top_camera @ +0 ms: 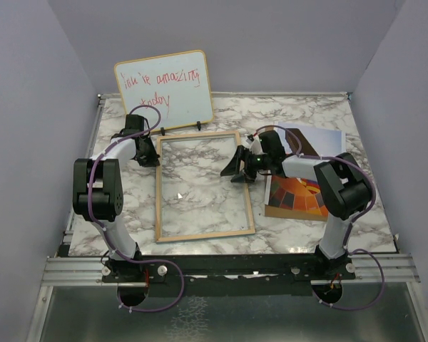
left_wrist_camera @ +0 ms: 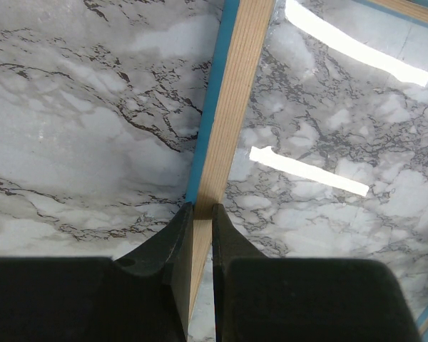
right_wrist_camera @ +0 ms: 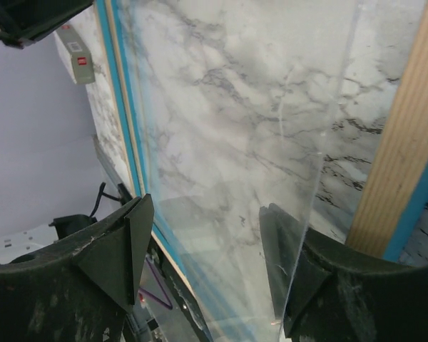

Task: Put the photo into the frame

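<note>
Nearest, the frame [top_camera: 203, 234] lies flat on the marble tabletop [top_camera: 271, 114], wood face up, with the photo [top_camera: 299, 196] just beside its right rail, partly under the right arm. Farther back, the left gripper [left_wrist_camera: 202, 210] pinches the frame's left rail near its far corner, while the right gripper [right_wrist_camera: 207, 214] hangs with fingers spread over the pane, just inside the right rail. Beyond the frame's far rail stands a whiteboard [top_camera: 164, 89].

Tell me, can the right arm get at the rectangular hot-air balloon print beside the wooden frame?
Likely yes. The hot-air balloon print lies under that arm's forearm with nothing on it, and the right gripper hangs with jaws open over the light wood frame next to it.
</note>
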